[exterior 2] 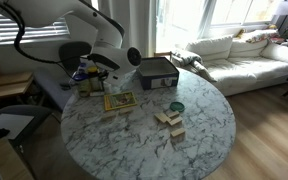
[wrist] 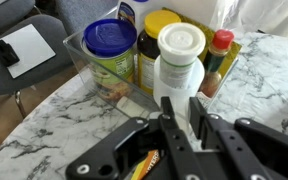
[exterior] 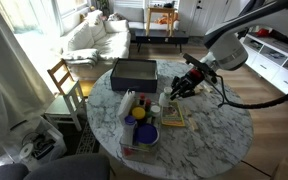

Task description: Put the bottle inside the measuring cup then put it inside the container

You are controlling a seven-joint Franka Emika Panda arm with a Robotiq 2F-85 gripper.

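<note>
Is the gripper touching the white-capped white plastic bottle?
Cannot tell. In the wrist view the partly open gripper overlaps the base of the white-capped white plastic bottle, hiding any contact or gap. Both exterior views are too coarse.

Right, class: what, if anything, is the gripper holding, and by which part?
It is most likely holding something, but what, and by which part, cannot be told. The gripper is partly open just in front of the lower body of the white bottle, but any contact between them is hidden.

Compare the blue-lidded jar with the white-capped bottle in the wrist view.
The blue-lidded jar is broad and green-labelled; the white-capped bottle is slimmer and all white. The jar's lid is blue, the bottle's cap white. The jar stands in the clear container; the bottle's place is unclear. Both stand upright, lids on.
</note>
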